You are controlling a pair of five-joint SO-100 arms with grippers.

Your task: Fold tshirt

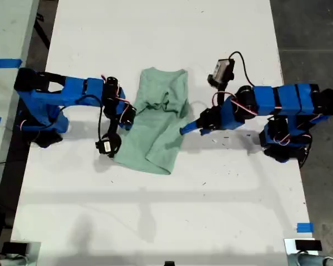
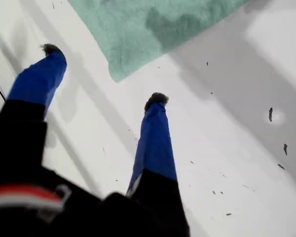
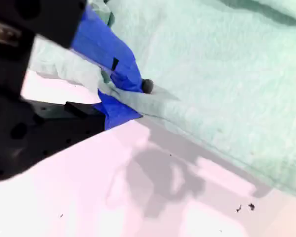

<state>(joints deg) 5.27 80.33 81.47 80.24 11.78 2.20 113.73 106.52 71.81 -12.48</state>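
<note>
On table, rumpled half-folded tshirt

Blue arms, black joints, thin black cables; blue-taped end effector fingers, dark-tipped.

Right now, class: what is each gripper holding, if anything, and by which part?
My second gripper pinches the tshirt by a bunched fold at its edge. My first gripper is open over the table, holding nothing.

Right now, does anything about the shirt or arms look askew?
The tshirt lies bunched and crooked on the white table, partly folded. My second gripper pinches its edge; my first gripper hangs open beside it, holding nothing.
</note>
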